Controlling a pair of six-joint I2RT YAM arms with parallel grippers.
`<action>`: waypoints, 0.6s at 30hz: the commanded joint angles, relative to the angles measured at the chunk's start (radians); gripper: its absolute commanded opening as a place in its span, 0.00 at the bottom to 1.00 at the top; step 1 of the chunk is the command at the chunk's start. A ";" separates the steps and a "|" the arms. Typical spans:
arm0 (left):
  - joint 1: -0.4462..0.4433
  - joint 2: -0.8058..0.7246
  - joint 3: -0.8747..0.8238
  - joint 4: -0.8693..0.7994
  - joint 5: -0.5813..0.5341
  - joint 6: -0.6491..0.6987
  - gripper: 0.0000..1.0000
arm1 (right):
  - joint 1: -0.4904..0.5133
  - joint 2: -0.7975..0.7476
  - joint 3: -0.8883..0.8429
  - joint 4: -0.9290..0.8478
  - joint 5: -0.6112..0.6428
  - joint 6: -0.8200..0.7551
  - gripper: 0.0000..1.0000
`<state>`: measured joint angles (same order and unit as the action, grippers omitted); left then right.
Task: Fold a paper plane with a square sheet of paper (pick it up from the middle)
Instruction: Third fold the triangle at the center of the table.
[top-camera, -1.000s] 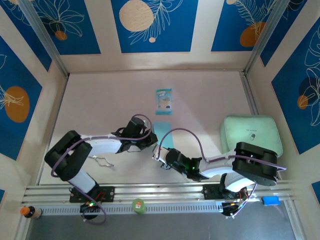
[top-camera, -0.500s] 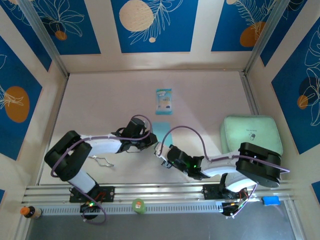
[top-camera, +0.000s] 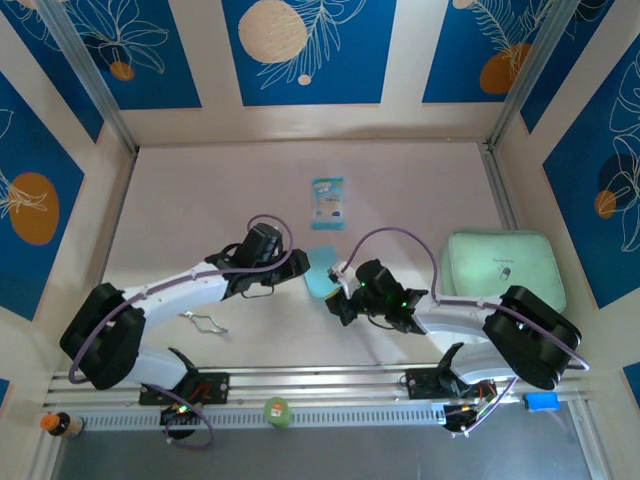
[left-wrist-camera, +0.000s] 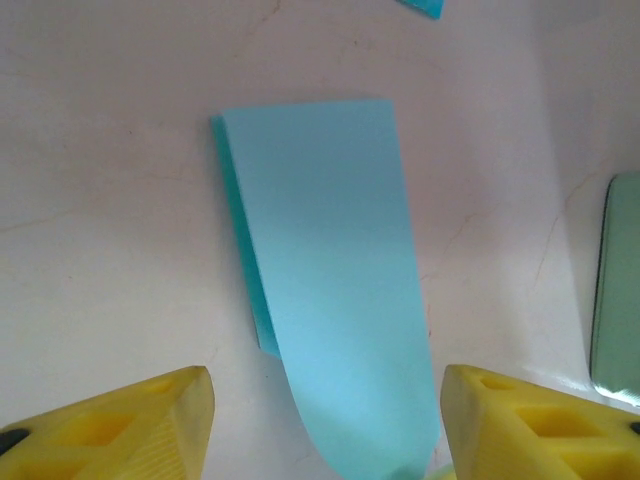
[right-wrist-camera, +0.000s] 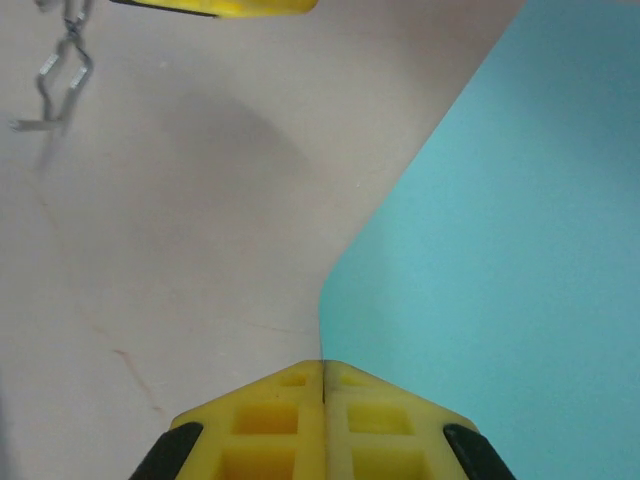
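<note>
The square sheet of paper (top-camera: 320, 274) is light blue and lies mid-table, folded over into a narrow doubled strip, between the two grippers. In the left wrist view the sheet (left-wrist-camera: 330, 260) curves up toward the camera, passing between the yellow fingers (left-wrist-camera: 150, 425) of my left gripper (left-wrist-camera: 325, 432), which stands open and clear of it. My right gripper (right-wrist-camera: 322, 366) is shut on the sheet (right-wrist-camera: 500, 230), whose edge runs into the seam of the jaws. From above, the left gripper (top-camera: 298, 272) sits at the paper's left and the right gripper (top-camera: 336, 293) at its near right corner.
A teal-and-white packet (top-camera: 327, 203) lies beyond the paper. A pale green pad (top-camera: 500, 268) sits at the right. A bent wire clip (top-camera: 205, 322) lies near the left arm. Walls enclose the table on three sides.
My left gripper has opened and let go of the paper. The right gripper has shut on the paper's near edge. Both arms have moved only a little.
</note>
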<state>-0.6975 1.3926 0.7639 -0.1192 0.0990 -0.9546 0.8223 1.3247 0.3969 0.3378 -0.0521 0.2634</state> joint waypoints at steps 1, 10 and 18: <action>0.013 0.012 0.037 -0.043 0.007 0.057 0.57 | -0.045 0.000 0.049 -0.066 -0.217 0.098 0.00; 0.027 0.140 0.152 -0.001 0.140 0.136 0.33 | -0.058 0.059 0.122 -0.135 -0.327 0.129 0.00; 0.036 0.306 0.269 -0.009 0.211 0.178 0.20 | -0.037 0.108 0.126 -0.110 -0.283 0.126 0.00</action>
<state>-0.6769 1.6489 0.9916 -0.1284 0.2512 -0.8104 0.7765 1.4181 0.5091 0.2344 -0.3222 0.3759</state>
